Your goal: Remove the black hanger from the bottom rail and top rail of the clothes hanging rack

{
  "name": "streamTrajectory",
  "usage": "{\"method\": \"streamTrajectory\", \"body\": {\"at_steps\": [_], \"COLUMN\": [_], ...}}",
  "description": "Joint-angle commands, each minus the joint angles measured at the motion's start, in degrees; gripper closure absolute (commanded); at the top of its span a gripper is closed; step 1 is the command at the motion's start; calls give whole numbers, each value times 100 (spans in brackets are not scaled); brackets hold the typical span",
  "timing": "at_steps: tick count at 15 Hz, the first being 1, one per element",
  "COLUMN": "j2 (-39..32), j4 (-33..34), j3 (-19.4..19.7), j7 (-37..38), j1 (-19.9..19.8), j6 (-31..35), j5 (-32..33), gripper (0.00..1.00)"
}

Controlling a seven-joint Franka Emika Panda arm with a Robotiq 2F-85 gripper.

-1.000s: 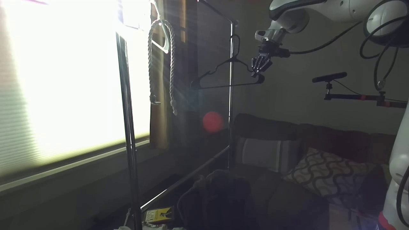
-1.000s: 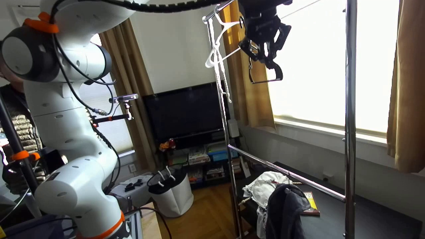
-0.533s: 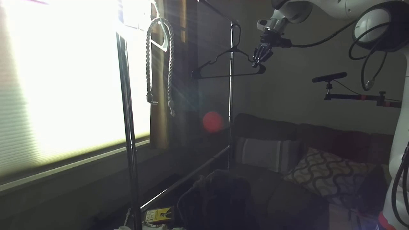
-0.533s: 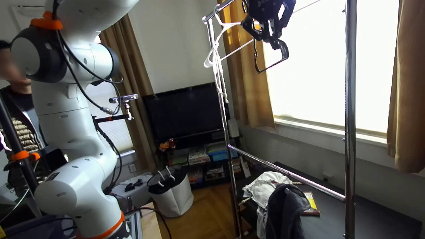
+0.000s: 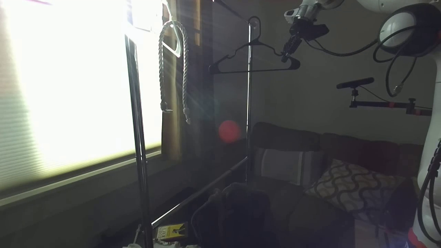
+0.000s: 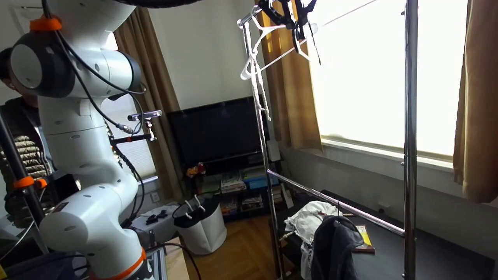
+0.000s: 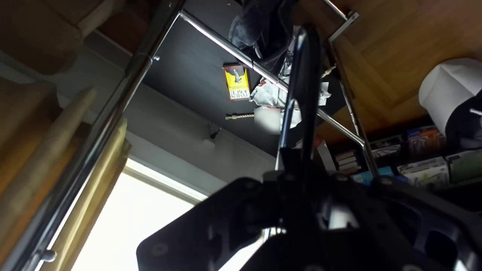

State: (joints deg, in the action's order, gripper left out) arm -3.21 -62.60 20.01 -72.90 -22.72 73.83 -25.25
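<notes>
My gripper (image 5: 286, 57) is shut on one shoulder end of the black hanger (image 5: 255, 42), held up in the air. The hanger's hook points up and overlaps the end of the top rail (image 5: 232, 10) in that exterior view; I cannot tell whether they touch. In an exterior view my gripper (image 6: 297, 27) is partly cut off by the top edge, with the hanger (image 6: 314, 46) almost edge-on. In the wrist view the hanger (image 7: 308, 75) rises from the dark jaws (image 7: 297, 165). The bottom rail (image 6: 334, 200) has a dark garment (image 6: 336, 245) hanging on it by a hook.
A white hanger (image 6: 268, 30) with a rope (image 6: 255, 77) hangs at the top rail's end, close to my gripper. Chrome posts (image 6: 410, 136) stand at both ends of the rack. A white cloth (image 6: 311, 217) and a yellow book (image 6: 364, 236) lie on the black surface below.
My gripper has risen with the black hanger still in it and shifted slightly right in an exterior view. The wrist has turned, so the hanger now shows nearly edge-on in an exterior view.
</notes>
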Motion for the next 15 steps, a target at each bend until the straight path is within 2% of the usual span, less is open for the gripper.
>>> {"method": "streamTrajectory", "body": {"at_steps": [1,3,4,5,6,11,15], "j2": [-374,-482,-214,-281,-332,-537,-930], "j4": [765,989,549,648,716,1243,1943], "j3": [230,272,212,231,237,214,260], "j7": [895,1465,965,1148,1235,2485,3251], "j1": [-336,-488,-319,-388,-424,-828,-874], "j6": [-591,-582,-396,-396,-397,-566,-652], "j5": [-231,-419,-189,-266,-301,-1508,-1825], "gripper": [99,99,94,94,99,99,99]}}
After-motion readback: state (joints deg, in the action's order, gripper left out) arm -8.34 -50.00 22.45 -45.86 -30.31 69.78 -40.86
